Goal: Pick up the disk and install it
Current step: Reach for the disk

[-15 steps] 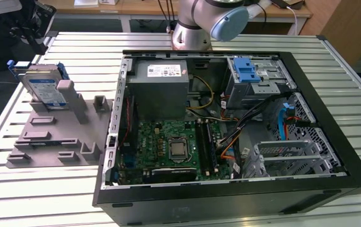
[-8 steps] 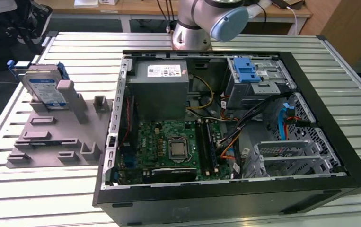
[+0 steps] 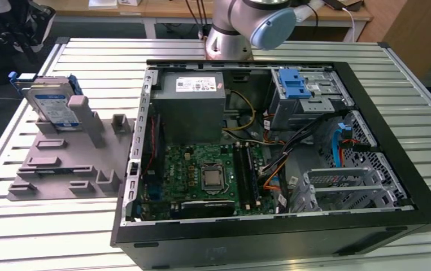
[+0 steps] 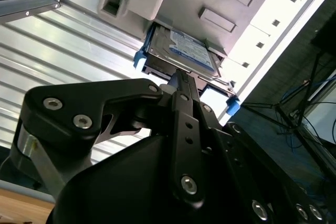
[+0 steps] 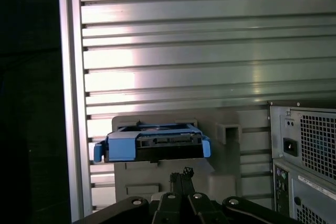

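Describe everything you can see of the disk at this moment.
The disk is a flat silver-metal rectangle with a white-and-blue label on its face, framed by a blue plastic carrier. It stands on edge in a slot of the grey stand on the slatted table, at the exterior view's left, outside the open computer case. Only the stand touches it. The pincer is shut and apart from it.

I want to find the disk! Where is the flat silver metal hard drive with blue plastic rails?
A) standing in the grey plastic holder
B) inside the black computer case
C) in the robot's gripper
A: the hard drive stands upright in the grey holder, at the exterior view's left of the open case.
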Robot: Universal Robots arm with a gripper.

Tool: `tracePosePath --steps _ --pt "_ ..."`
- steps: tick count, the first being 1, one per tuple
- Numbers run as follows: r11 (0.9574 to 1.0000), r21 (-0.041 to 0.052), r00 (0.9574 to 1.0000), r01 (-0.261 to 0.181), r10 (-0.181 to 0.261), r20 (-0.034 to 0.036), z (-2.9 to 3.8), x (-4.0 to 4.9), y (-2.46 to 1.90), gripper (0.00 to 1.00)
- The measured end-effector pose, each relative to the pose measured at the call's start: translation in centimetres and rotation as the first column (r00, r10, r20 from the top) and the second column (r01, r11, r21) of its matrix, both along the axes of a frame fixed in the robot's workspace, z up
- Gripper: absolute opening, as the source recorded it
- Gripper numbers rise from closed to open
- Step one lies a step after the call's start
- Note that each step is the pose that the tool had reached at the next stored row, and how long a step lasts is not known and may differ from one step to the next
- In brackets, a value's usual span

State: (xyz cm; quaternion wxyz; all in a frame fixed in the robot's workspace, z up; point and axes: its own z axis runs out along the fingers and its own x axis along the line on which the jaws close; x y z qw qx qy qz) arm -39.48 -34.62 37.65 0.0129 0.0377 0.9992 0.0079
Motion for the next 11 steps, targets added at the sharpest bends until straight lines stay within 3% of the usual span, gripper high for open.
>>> tracePosePath --steps 11 --pt "1.0 0.0 1.0 0.0 0.0 0.0 -0.02 -1.88 0.25 0.11"
